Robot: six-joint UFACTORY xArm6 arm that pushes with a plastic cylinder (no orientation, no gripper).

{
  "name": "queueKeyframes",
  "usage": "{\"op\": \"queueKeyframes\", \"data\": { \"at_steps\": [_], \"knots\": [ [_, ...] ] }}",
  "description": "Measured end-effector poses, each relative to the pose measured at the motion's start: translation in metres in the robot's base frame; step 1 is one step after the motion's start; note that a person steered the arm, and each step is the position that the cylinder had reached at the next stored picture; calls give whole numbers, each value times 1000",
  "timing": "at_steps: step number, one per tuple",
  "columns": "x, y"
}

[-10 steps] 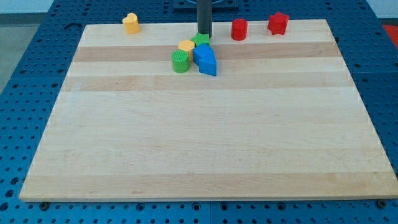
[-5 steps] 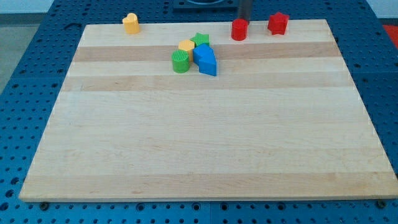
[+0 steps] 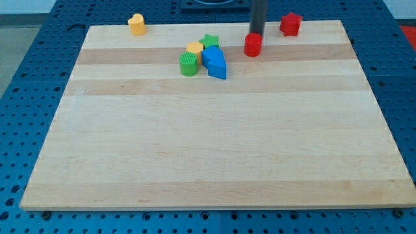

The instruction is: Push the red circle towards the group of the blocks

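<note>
So the tool here is just a plain dark rod, nothing on it that opens or closes, and my tip (image 3: 257,34) sits right behind the red circle (image 3: 253,45), touching its far side as far as I can tell. Relative to the tip, the red circle is just toward the view's bottom and a hair to the left.

The group is off to the tip's left and a bit lower: a yellow block (image 3: 194,48), a green star (image 3: 209,42), a green cylinder (image 3: 188,64) and two blue blocks (image 3: 214,62) all huddled touching each other. There's a clear gap of bare tabletop (image 3: 208,143) between the red circle and the nearest blue block, so I'd say the job is underway but not finished; it needs a leftward shove to close that gap.

The circle itself is a short, upright red cylinder, looks solid, and should slide easily.

A red star-like block (image 3: 290,24) sits right of the tip, and an orange-yellow block (image 3: 136,24) is far left.
</note>
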State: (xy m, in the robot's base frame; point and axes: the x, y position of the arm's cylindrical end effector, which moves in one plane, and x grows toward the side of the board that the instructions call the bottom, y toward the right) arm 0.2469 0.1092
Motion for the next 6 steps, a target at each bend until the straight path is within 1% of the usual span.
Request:
{"op": "queueKeyframes", "data": {
  "at_steps": [1, 2, 4, 5, 6],
  "knots": [
    [2, 11],
    [3, 6],
    [5, -66],
    [15, -68],
    [-10, -69]
  ]
}}
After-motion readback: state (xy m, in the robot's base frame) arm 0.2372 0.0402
